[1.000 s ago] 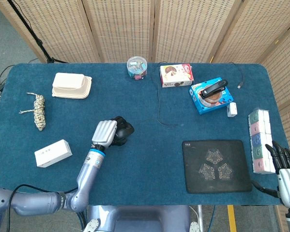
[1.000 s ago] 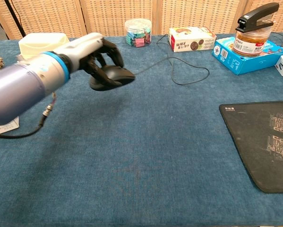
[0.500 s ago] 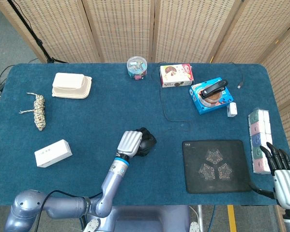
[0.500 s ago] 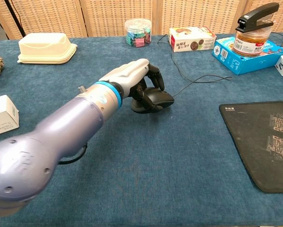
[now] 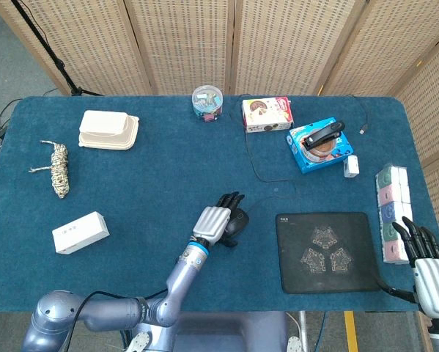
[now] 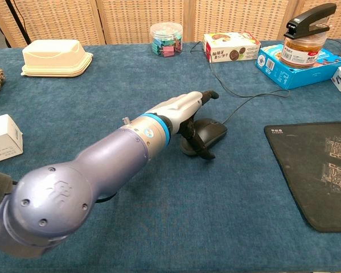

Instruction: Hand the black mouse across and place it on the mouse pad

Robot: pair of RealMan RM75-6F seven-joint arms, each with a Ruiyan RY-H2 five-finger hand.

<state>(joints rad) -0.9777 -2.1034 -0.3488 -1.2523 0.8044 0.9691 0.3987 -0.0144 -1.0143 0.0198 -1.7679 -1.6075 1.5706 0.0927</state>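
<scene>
The black mouse [image 5: 238,223] [image 6: 212,132] lies on the blue cloth just left of the black mouse pad [image 5: 325,251] [image 6: 324,170], apart from it. Its cable trails toward the far edge. My left hand [image 5: 218,218] [image 6: 187,109] is right beside the mouse on its left, fingers stretched out and spread above it, thumb low in front; it grips nothing. My right hand [image 5: 428,265] hovers at the table's right front corner, fingers apart and empty, seen only in the head view.
Along the back stand a clip jar [image 5: 207,103], a cookie box [image 5: 267,114] and a blue box with a stapler [image 5: 320,144]. Pastel packs [image 5: 393,213] line the right edge. A cream container [image 5: 108,130], rope [image 5: 58,169] and white box [image 5: 80,232] lie left.
My left hand carried the mouse rightward toward the pad, set it on the cloth and spread its fingers off it. The right hand barely moved.
</scene>
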